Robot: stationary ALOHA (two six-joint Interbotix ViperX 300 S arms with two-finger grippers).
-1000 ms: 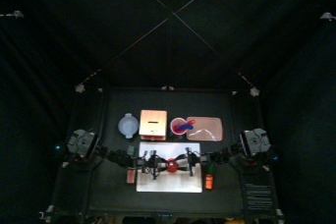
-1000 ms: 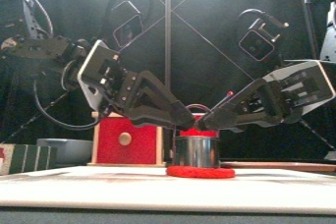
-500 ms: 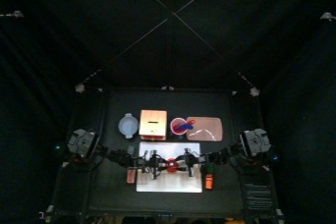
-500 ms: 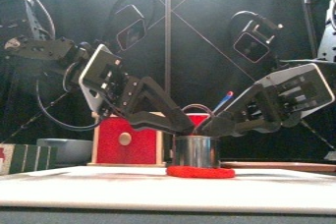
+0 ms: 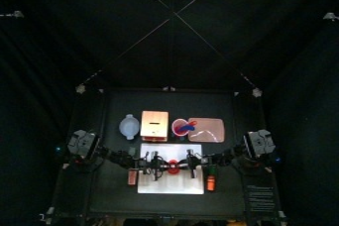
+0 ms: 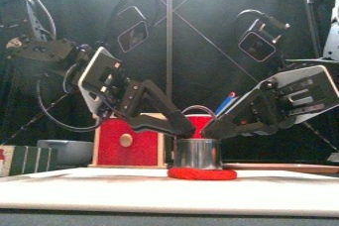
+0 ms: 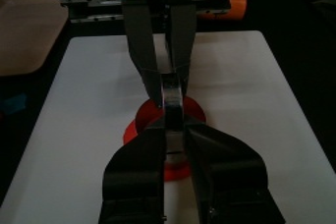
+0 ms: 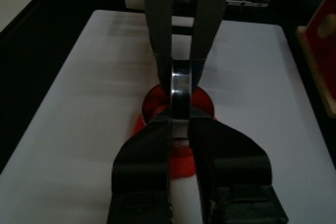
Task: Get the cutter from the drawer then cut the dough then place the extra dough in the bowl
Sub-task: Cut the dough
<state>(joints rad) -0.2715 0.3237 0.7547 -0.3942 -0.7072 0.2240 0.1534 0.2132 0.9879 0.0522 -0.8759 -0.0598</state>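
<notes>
A flat metal band is what you're pinching: left gripper (image 7: 175, 133) and right gripper (image 8: 180, 120) are both clamping the handle of the cutter (image 6: 199, 155). Against a second ago your arms have lowered slightly, baring the red cup (image 6: 199, 123) behind, while the cutter is staying on the dough (image 6: 201, 173), mid cutting board (image 6: 79, 184), by the table's front edge. Pressing doesn't look finished.

back wall: a black back curtain (image 5: 169, 32) fills the top view from 10 to 2 o'clock, hanging in long soft folds.
side walls: black side curtains (image 5: 34, 131) close the booth at 9 and 3 o'clock.
furniture: one small black table (image 5: 239, 106), set at 6 o'clock in the top view.
light: in the front view a pale glow (image 6: 199, 7) lies on the cloth at 12 o'clock, dimming toward 9 and 3.
</notes>
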